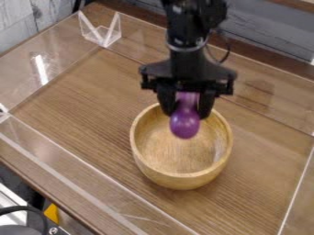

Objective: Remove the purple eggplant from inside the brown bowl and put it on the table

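Eggplant (185,120), purple and glossy, is hanging clear of the brown bowl (154,167), gripped between the two black fingers of the claw (185,108). The claw is grasping the eggplant by its upper part, which is hidden between the fingers, so the stem cannot be made out; the rounded fat end is pointing downward and showing below the fingertips. The claw is pointing straight down, its black crossbar sitting level above the fruit.

The eggplant is hovering above the far part of the bowl's hollow, just over the far rim as seen from the camera, and is touching neither the bowl's floor nor its wall. The bowl's interior is showing bare pale wood grain beneath it.

The black arm (188,27) is rising vertically from the claw toward the top of the frame, with a cable running alongside it.

The bowl is sitting upright on the table (86,101), right of centre and toward the near side. The wood-grain tabletop is bordered by clear acrylic walls (37,174). A small clear acrylic piece (101,29) is standing at the far left, well apart from the bowl.
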`<state>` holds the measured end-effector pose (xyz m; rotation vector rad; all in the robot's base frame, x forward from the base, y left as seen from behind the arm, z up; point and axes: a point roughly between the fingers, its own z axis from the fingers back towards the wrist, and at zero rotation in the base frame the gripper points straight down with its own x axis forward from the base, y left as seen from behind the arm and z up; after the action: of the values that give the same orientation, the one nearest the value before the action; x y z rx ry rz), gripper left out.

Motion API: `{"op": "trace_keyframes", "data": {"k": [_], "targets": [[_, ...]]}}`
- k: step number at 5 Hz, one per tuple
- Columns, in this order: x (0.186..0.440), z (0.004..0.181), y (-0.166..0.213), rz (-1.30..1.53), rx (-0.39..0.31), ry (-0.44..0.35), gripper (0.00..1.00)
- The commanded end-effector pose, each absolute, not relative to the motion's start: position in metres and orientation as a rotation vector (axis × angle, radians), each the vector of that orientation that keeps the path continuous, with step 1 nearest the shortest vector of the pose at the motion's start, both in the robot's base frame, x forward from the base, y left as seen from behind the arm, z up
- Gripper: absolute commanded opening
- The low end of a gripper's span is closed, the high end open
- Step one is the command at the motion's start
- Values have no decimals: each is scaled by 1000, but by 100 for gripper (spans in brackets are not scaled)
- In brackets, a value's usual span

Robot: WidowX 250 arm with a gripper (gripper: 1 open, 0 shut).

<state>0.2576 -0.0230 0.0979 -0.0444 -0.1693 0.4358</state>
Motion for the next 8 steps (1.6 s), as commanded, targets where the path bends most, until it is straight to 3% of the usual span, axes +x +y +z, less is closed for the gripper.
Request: {"op": "trace_keyframes", "data": {"k": [1,5,8], "targets": [[276,124,-13,460,-69,-265,0],[322,107,13,530,-28,-454,0],[336,99,18,484,13,-501,0]]}}
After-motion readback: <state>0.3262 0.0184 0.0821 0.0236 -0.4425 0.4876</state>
